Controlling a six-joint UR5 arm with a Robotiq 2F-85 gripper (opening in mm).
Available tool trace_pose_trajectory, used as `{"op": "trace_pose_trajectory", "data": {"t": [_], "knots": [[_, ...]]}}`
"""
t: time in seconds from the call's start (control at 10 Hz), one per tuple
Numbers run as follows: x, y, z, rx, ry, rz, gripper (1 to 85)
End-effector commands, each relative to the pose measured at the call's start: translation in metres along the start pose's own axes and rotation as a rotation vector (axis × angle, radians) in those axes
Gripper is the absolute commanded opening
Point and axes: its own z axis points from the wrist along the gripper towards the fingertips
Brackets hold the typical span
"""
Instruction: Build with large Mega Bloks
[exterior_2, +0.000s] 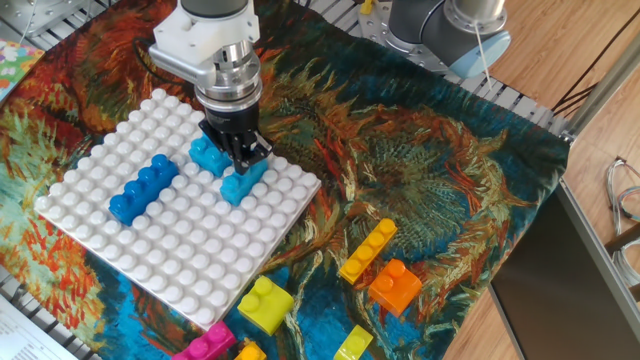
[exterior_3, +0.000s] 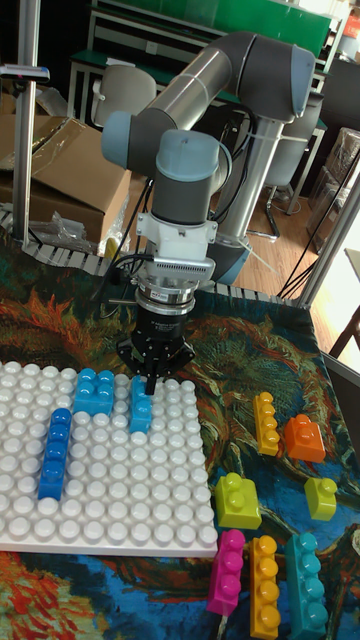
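Bricks on the board: three. We count a slim light blue brick (exterior_3: 139, 402) standing on the white studded board (exterior_3: 120, 500), directly under the pincer (exterior_3: 152, 384); a squarer light blue brick (exterior_3: 96, 391) just to its left, close beside it; and a long dark blue brick (exterior_3: 54, 452) further left, apart from the pair. We judge the two light blue pieces are set side by side to begin a row, studs up so more can stack on them.

Pincer: fingers drawn close together and pointing straight down at the far end of the slim light blue brick. We cannot tell whether they pinch it or merely press on its top; the gap between them looks very small.

Bricks in reserve, on the patterned cloth (exterior_2: 420, 170) right of and nearer than the board: a long orange-yellow brick (exterior_2: 367, 250), a short orange brick (exterior_2: 396, 285), a yellow-green brick (exterior_2: 264, 303), a pink brick (exterior_3: 226, 572), a teal brick (exterior_3: 306, 584). We take these as stock laid within reach.
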Motion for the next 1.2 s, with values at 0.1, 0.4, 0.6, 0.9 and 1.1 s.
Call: {"op": "trace_pose_trajectory", "data": {"t": [0.1,0.4,0.6,0.9,1.1], "knots": [[-0.0019,0.0019,0.0024,-0.011,-0.006,0.005,1.3],[-0.0012,0.0017,0.0017,-0.010,-0.004,0.003,1.3],[-0.0011,0.0015,0.0012,-0.012,-0.005,0.003,1.3],[-0.0005,0.0022,0.0004,-0.019,-0.006,0.006,1.3],[0.0003,0.0010,0.0023,-0.022,-0.009,0.005,1.3]]}}
